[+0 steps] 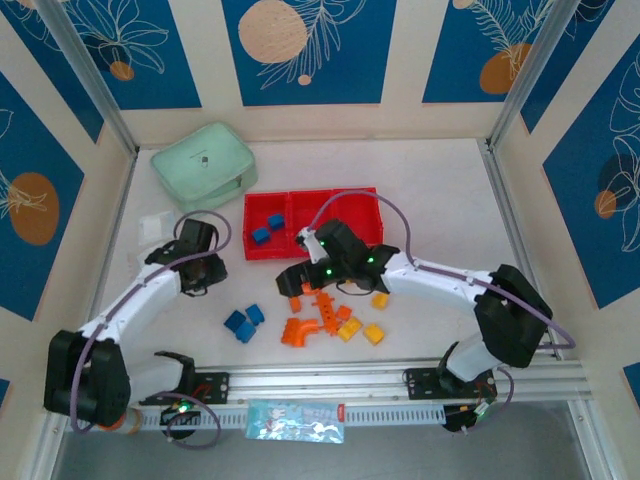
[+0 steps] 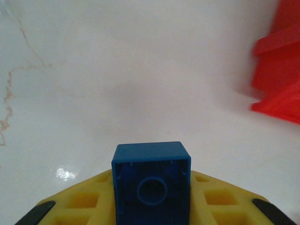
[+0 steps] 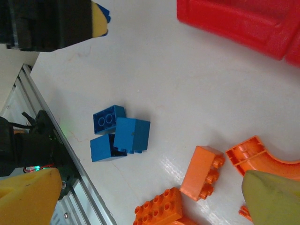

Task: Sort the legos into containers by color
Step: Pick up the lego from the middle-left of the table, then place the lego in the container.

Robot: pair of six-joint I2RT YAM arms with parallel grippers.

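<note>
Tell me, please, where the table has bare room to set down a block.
Bare table lies right of the red tray, and behind it beside the mint-green case. Crowded: before the tray, where orange pieces, yellow blocks and the right gripper sit.

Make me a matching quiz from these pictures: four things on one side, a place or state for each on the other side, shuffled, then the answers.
Things:
1. left gripper
2. right gripper
3. red tray
4. mint-green case

Places or states:
A. open, above loose orange pieces
B. at the far left of the table
C. shut on a blue block
D. has two blue blocks in its left compartment

Pairs: 1-C, 2-A, 3-D, 4-B
</note>
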